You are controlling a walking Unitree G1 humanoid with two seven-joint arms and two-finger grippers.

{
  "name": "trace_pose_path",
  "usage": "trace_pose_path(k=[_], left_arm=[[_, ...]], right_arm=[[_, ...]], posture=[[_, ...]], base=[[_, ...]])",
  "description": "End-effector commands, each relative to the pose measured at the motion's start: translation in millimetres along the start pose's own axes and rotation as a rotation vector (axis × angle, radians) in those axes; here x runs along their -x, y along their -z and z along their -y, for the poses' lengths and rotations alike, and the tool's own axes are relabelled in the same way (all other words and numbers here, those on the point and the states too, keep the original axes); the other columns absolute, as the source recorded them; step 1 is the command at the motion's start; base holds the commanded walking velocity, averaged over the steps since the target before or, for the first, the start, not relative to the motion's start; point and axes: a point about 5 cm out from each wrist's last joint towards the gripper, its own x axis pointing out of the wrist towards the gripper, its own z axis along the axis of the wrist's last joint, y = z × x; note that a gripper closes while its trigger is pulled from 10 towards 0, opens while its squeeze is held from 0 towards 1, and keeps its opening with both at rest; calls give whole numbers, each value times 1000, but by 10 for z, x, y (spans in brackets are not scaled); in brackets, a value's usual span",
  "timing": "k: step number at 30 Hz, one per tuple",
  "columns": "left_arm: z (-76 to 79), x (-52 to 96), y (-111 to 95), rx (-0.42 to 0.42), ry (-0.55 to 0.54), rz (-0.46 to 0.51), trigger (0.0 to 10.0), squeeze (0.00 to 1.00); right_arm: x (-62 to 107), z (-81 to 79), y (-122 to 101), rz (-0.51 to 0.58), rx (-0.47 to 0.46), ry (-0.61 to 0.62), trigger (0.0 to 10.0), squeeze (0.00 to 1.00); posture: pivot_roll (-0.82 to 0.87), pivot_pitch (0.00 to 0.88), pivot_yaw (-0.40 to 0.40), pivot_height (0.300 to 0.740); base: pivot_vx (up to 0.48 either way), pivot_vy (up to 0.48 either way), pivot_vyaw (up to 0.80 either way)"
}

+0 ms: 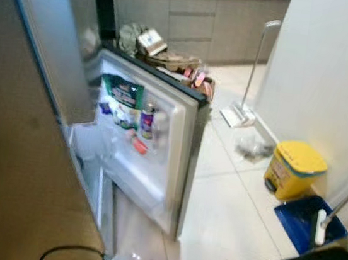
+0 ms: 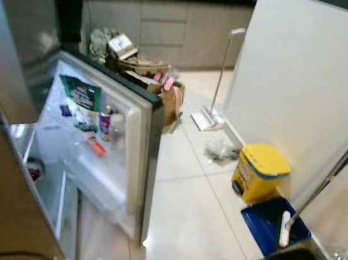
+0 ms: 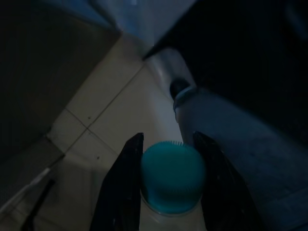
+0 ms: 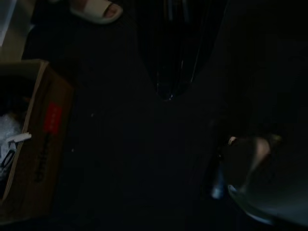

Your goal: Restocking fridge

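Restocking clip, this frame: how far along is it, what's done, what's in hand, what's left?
Done: the fridge door stands open, and its shelf already holds a green packet and a can.
In hand: the left gripper is shut on a bottle with a teal cap, held low above the floor tiles.
Left: that bottle is not yet in the fridge. A cardboard box near the right gripper may hold more stock.
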Motion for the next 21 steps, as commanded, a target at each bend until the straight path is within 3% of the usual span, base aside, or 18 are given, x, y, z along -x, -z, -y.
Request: trace_pose_path(k=[1,5,11,21], left_arm=[[123,-8,104,8,44,-42,10000,0],[122,-8,101,8,44,-41,10000,0],[114,-8,95,22,38,-37,10000,0],[125,-24,-35,26,50,-10,10000,0]], right_arm=[[1,-13,11,0,-28,-9,10000,0],[0,-17,9,1,-29,-12,10000,0],[-1,-21,2,3,-18,-16,10000,0],[4,-3,38,-4,-21,-2,10000,0]], posture=[[-22,0,-5,740],[-21,0,-5,740],[-21,0,-5,740],[-24,0,-4,740]], base=[[0,-480,419],[0,-480,470],[0,0,697],[0,0,0]])
